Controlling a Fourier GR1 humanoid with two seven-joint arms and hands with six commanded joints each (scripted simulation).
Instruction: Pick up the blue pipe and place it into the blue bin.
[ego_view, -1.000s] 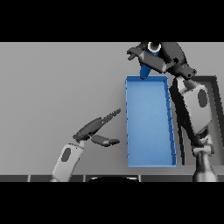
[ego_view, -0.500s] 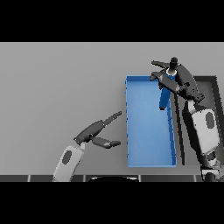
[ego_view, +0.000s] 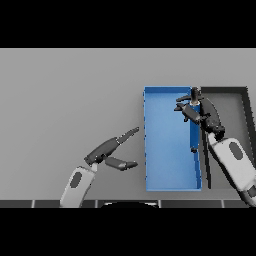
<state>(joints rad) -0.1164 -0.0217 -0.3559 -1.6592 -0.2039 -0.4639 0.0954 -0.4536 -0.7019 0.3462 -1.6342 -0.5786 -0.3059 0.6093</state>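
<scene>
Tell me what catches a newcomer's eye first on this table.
The bright blue bin right of centre stands out against the grey table. At its right wall the right hand is curled round the blue pipe, which hangs into the bin. The left hand rests open at lower left.

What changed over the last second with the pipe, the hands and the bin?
The right hand brought the blue pipe from above the blue bin's far edge down along its right wall, still holding it. The left hand and the bin stayed put.
</scene>
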